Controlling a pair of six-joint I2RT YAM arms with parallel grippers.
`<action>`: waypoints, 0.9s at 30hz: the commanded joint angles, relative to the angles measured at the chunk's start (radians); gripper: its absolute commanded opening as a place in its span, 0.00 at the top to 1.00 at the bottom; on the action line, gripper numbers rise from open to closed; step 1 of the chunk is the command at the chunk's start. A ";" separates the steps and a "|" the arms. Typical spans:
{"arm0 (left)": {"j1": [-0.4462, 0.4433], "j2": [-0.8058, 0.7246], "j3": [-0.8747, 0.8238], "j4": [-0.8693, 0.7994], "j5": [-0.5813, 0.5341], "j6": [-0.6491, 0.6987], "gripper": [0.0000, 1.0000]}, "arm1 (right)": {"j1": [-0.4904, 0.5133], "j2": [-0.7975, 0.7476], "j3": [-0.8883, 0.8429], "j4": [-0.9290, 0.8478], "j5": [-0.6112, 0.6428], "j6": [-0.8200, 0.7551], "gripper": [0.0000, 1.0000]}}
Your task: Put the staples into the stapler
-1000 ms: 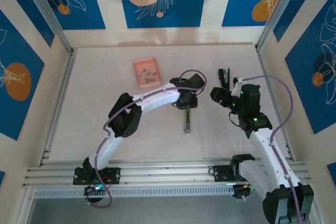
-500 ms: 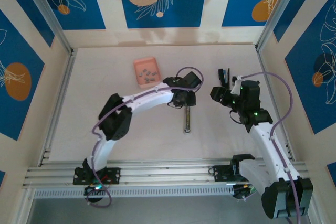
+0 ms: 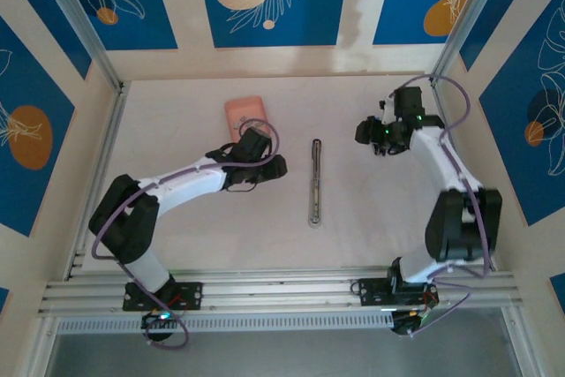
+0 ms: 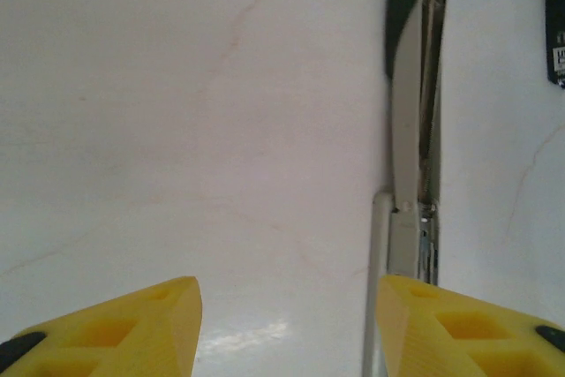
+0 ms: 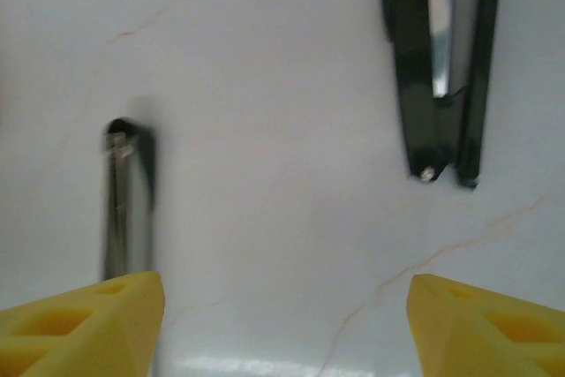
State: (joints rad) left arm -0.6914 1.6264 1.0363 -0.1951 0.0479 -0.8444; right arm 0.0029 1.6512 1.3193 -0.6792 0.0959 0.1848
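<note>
The thin silver stapler (image 3: 314,181) lies flat on the desk (image 3: 168,130) between the left end effector (image 4: 287,324) and the right end effector (image 5: 284,324), both open and holding nothing.

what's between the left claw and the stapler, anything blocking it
Nothing visible. The left claw is open over bare table. The stapler lies flat just ahead of it, off to one side, with no object in the gap.
</note>
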 commanded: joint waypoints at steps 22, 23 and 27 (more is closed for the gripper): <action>0.090 -0.044 -0.009 0.037 0.020 0.125 0.46 | -0.038 0.644 0.591 -0.226 0.161 -0.204 0.38; 0.090 -0.042 -0.006 0.036 0.021 0.128 0.46 | -0.037 0.647 0.590 -0.227 0.164 -0.207 0.39; 0.090 -0.042 0.002 0.038 0.034 0.143 0.46 | -0.037 0.660 0.588 -0.231 0.177 -0.208 0.45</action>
State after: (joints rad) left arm -0.6125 1.5738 1.0042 -0.1459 0.0608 -0.7330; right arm -0.0307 2.2910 1.8786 -0.8803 0.2859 -0.0147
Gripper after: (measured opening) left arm 0.536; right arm 0.573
